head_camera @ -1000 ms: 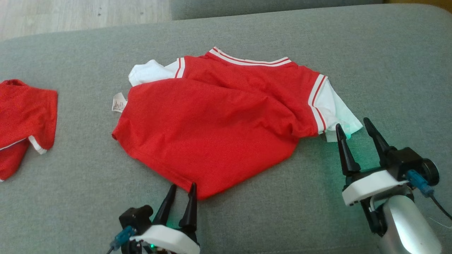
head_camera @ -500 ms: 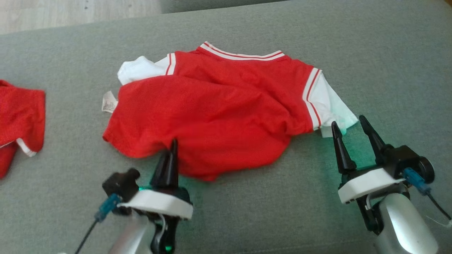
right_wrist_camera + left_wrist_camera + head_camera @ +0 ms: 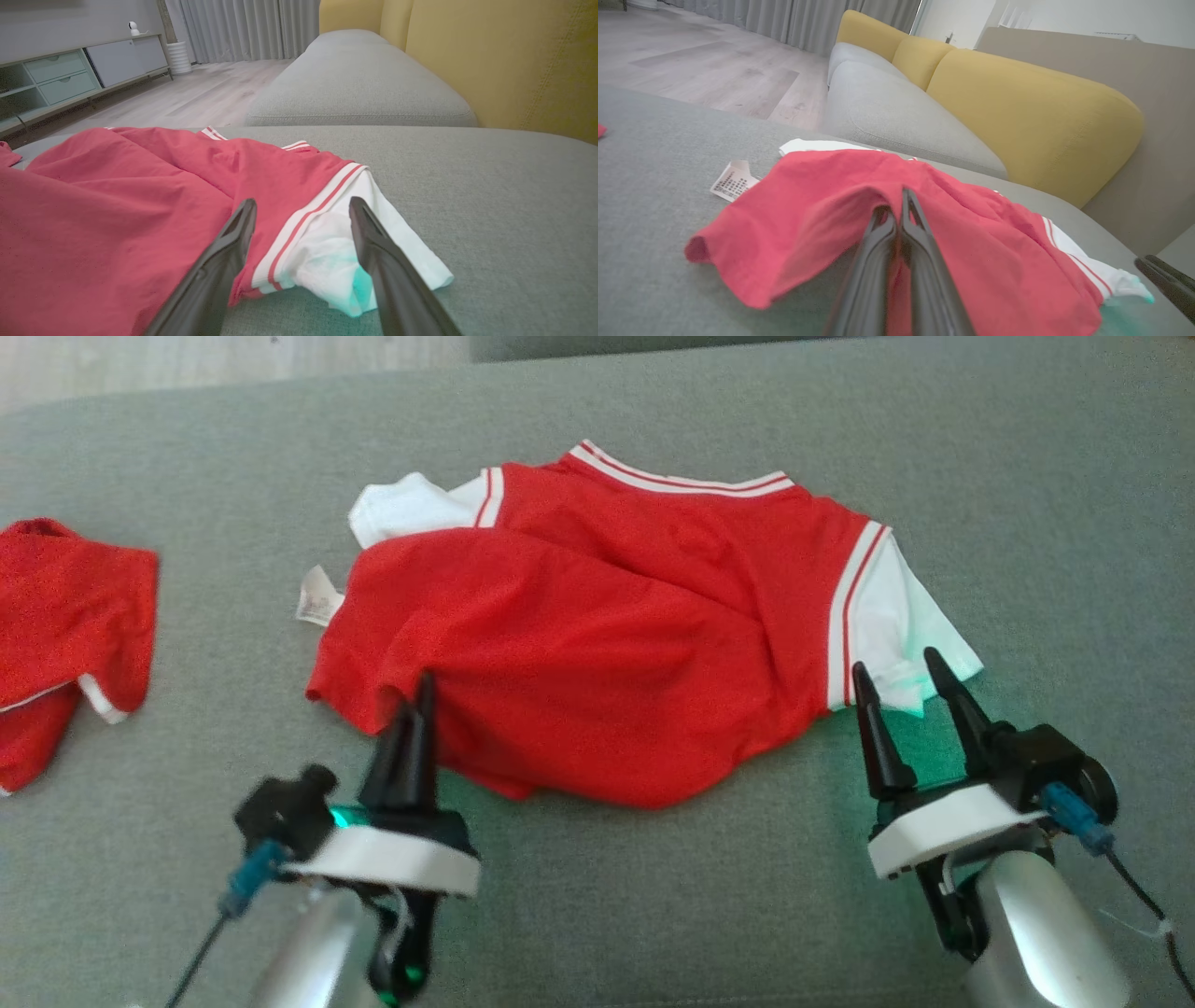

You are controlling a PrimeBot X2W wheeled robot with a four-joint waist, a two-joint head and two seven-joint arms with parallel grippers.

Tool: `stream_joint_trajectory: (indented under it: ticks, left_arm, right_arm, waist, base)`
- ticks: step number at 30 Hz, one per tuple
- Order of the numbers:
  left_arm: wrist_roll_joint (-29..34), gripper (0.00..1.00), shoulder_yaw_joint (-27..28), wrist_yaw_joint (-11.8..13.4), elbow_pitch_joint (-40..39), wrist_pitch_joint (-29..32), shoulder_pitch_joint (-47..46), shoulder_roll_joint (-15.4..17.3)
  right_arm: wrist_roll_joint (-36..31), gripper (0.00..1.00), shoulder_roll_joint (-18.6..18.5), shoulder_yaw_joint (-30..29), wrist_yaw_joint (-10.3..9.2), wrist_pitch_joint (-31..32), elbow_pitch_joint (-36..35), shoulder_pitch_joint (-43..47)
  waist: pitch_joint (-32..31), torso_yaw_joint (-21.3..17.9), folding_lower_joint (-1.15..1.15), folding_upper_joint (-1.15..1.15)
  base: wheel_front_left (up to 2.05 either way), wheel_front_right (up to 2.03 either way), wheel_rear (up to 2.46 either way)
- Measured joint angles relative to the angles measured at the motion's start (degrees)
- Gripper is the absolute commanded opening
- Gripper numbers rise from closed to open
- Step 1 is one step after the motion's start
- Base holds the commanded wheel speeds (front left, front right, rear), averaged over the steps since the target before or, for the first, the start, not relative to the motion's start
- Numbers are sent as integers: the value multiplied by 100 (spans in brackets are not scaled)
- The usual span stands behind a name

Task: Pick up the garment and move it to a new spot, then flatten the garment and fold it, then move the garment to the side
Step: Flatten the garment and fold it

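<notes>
Red garment (image 3: 607, 644) is laid rumpled at frame centre on the grey cushion (image 3: 1027, 485). Its lower-left hem is pinched and held raised by the left gripper (image 3: 422, 691), fingers pressed together. At lower right, its white sleeve (image 3: 896, 607) is straddled by the right gripper (image 3: 894, 665), fingers spread.

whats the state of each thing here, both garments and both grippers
red garment, rumpled on the cushion, near hem lifted
left gripper, jaws shut on the red garment's hem
right gripper, jaws open, astride the white sleeve
white sleeve, lying on the cushion, not gripped
care label, sticking out beside the red garment
second red garment, bunched at far left, untouched
</notes>
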Motion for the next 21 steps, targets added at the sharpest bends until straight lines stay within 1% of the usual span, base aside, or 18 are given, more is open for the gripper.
stream_joint_trajectory:
  ticks: [3,9,10,11,12,16,21]
  left_arm:
    - [158,0,268,0,305,0,-367,49]
    - [510,0,817,-1,1013,0,-1308,31]
    - [563,40,906,0,1181,0,-1424,20]
    - [599,88,1014,4,1319,-1,-1505,-3]
    - [668,100,1081,10,1454,-1,-1558,-21]
    - [914,100,1341,16,1675,0,-1580,-105]
    - [964,100,1563,15,1472,0,-1319,-138]
  right_arm:
    - [0,100,40,63,0,0,-7,-40]
    - [0,100,49,64,0,0,-24,-282]
    - [0,100,49,63,0,0,-23,-286]
    - [0,100,49,67,0,0,-18,-286]
    - [0,100,49,68,0,0,-8,-286]
    - [0,100,54,37,0,0,15,-281]
    - [2,100,63,-5,0,0,43,-226]
  waist:
    - [138,-114,0,0]
    - [442,-411,1,0]
    - [481,-460,1,0]
    - [512,-505,1,0]
    - [534,-546,1,0]
    - [488,-592,1,0]
    - [349,-493,0,0]
  base:
    - [0,0,0]
    - [0,0,0]
    - [0,0,0]
    - [0,0,0]
    - [0,0,0]
    - [0,0,0]
    - [0,0,0]
